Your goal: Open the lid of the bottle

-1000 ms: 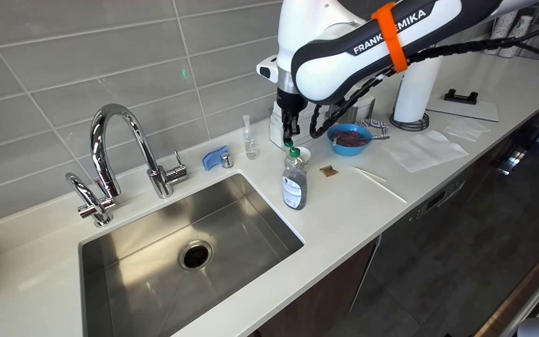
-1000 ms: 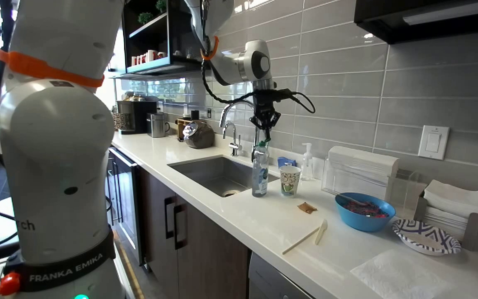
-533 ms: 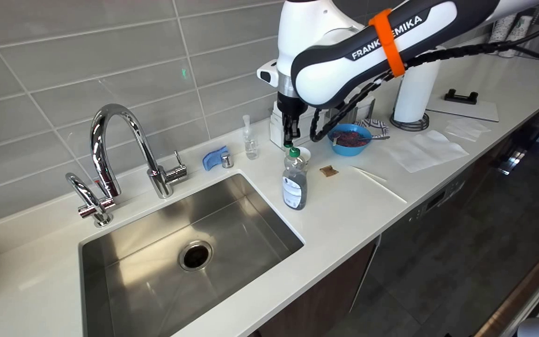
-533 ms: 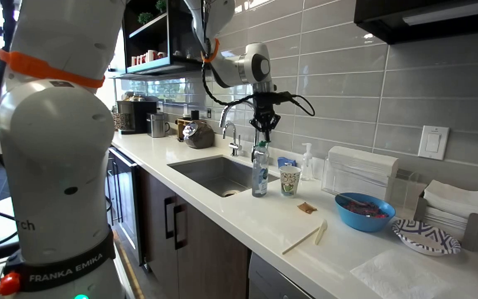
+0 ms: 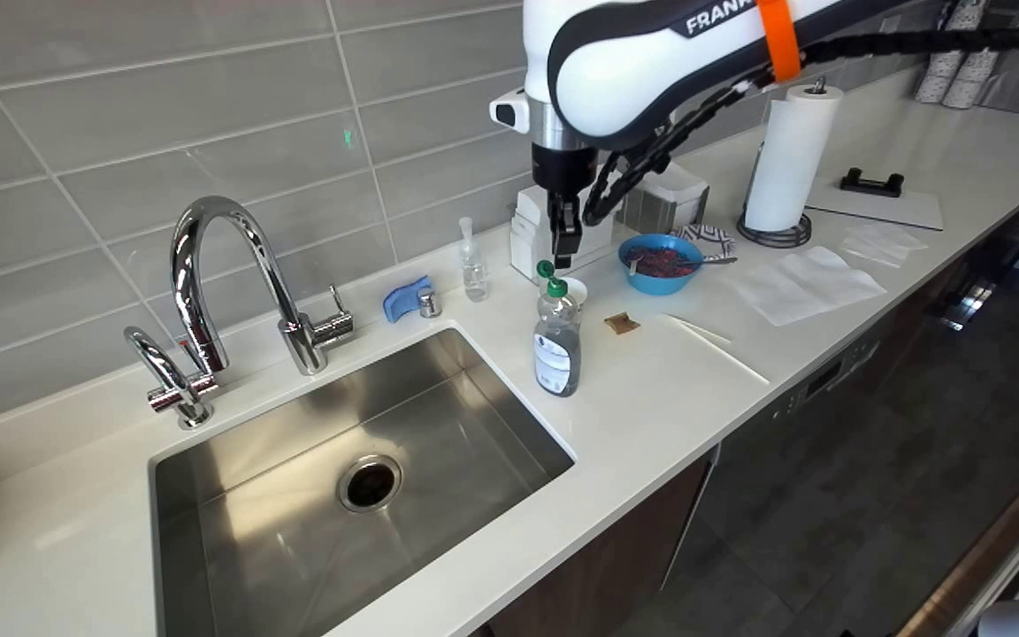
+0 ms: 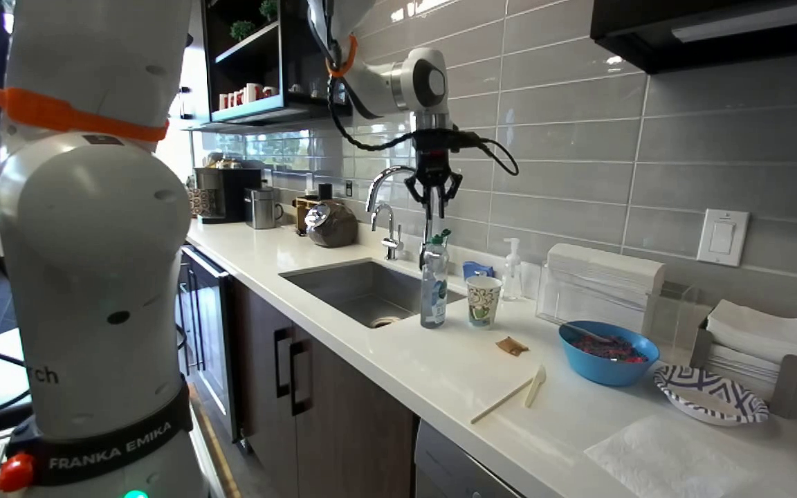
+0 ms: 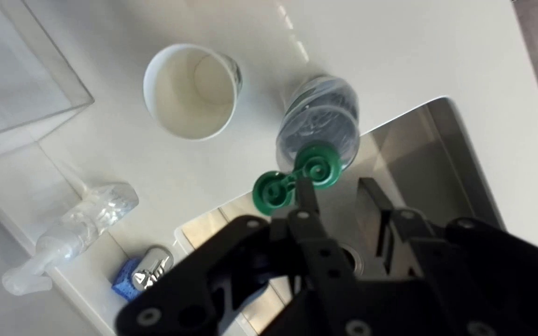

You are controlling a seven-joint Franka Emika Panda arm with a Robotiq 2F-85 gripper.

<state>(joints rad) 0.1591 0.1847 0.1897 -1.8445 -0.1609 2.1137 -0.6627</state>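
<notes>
The clear bottle (image 5: 556, 349) with dark liquid stands upright on the counter beside the sink; it also shows in an exterior view (image 6: 434, 287) and the wrist view (image 7: 320, 121). Its green lid (image 7: 271, 192) is flipped open, hanging by its hinge beside the green base of the cap. The raised lid shows in both exterior views (image 5: 546, 268) (image 6: 445, 234). My gripper (image 7: 335, 184) is open and empty, with a gap between its fingers. In both exterior views it hangs above the bottle, apart from it (image 5: 564, 258) (image 6: 435, 213).
A patterned paper cup (image 6: 483, 301) stands close beside the bottle. A pump bottle (image 5: 473, 261), a blue sponge (image 5: 406, 299) and the faucet (image 5: 235, 265) line the wall. The sink (image 5: 359, 540) lies beside the bottle. A blue bowl (image 6: 608, 363) and a napkin holder (image 6: 599, 290) stand farther along.
My gripper has risen away from the bottle top, and its fingers have gone from together to apart. The lid now stands free of the fingers. The bottle has not moved.
</notes>
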